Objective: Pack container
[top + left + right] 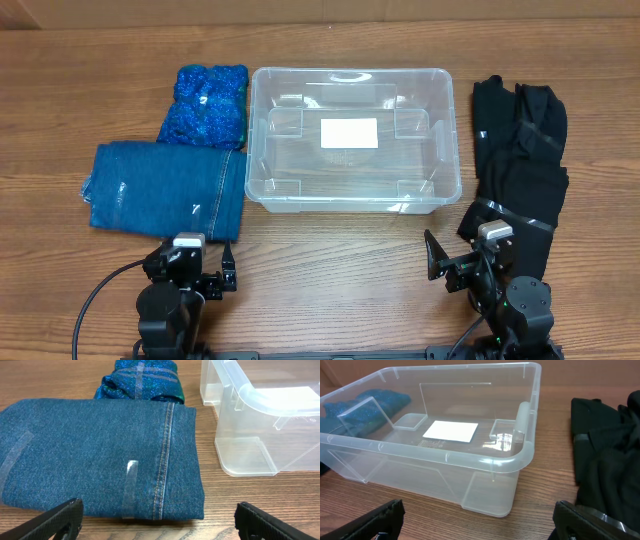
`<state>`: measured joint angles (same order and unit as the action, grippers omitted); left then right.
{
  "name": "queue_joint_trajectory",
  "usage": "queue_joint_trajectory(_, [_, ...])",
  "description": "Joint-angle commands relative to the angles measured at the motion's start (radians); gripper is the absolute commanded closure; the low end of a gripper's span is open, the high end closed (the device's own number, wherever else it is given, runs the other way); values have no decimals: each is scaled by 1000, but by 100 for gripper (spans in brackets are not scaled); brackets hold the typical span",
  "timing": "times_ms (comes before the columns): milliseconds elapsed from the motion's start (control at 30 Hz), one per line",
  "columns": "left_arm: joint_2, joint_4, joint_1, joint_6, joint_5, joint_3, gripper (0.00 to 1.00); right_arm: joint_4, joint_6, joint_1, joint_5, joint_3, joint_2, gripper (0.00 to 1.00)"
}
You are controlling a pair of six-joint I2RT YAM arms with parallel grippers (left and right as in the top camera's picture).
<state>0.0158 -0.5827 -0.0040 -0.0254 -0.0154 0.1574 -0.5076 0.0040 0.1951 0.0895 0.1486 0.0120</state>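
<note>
The clear plastic container stands empty in the middle of the table, with a white label on its base; it also shows in the right wrist view and the left wrist view. Folded blue jeans lie to its left, and a sparkly blue garment lies behind them. Black clothes lie to its right. My left gripper is open, just in front of the jeans. My right gripper is open, in front of the container's near right corner.
The wooden table carries everything. A black cable loops by the left arm's base at the front edge.
</note>
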Motion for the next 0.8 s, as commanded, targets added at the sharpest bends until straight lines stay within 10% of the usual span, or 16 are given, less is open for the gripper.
queue_joint_trajectory(0, [-11, 4, 1, 14, -11, -6, 0, 2, 4, -6, 2, -7, -9, 0])
queue_joint_trajectory(767, [-11, 95, 1, -16, 22, -7, 0, 2, 4, -6, 2, -7, -9, 0])
